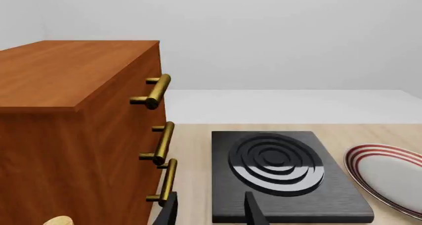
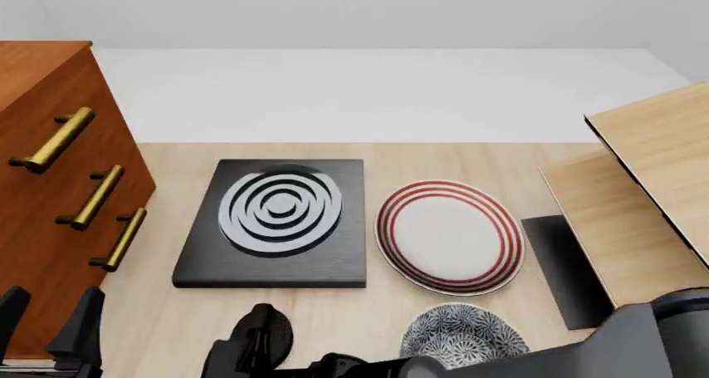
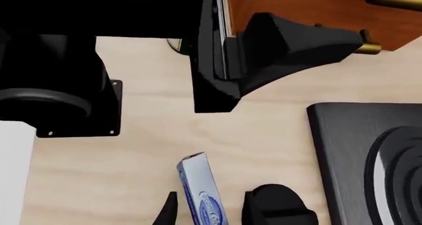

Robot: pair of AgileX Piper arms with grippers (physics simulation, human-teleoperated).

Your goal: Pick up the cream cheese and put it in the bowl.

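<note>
Wooden counter (image 2: 178, 320) with patterned bowl (image 2: 463, 335) at its near edge. Right gripper (image 3: 214, 210), fingers apart, straddles the cream cheese (image 3: 201, 193), a small pale carton with blue lettering lying on the counter. Left gripper (image 1: 209, 210) hangs apart, holding nothing.

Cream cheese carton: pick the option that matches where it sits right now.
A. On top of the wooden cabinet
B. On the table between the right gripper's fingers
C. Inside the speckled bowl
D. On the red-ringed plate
B: the right wrist view shows the cream cheese lying on the bare wooden table with the right gripper straddling it, its fingers open on either side.
</note>
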